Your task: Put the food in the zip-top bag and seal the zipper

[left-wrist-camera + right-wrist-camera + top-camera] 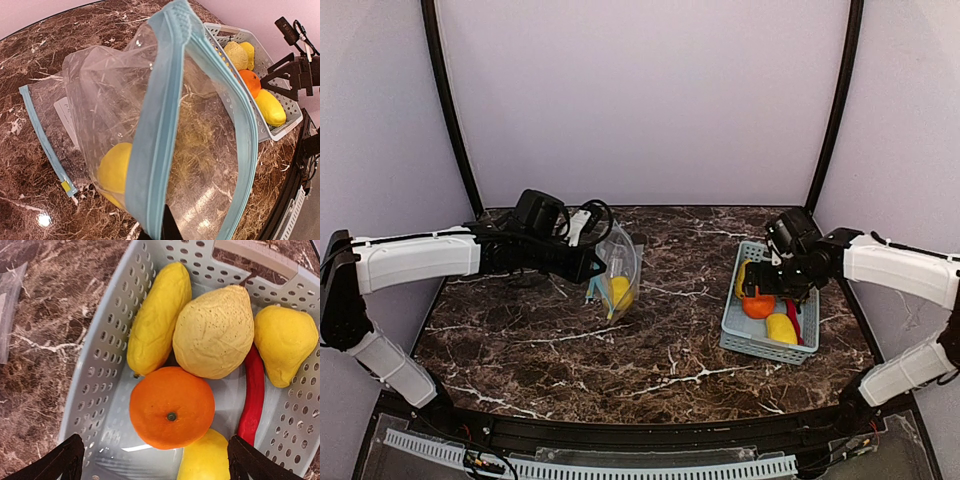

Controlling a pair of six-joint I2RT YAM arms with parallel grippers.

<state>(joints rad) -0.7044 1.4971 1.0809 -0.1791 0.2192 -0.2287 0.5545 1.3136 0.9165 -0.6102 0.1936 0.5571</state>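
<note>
Marble table (670, 340), mostly yellow food (157, 315)

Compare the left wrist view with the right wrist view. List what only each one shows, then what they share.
Only the left wrist view: the bag's blue zipper rim, standing open, and a yellow fruit inside the bag.
Only the right wrist view: the red chili lying in the basket beside the fruit.
Both: the basket, the orange, the wrinkled pale fruit and the marble table.
</note>
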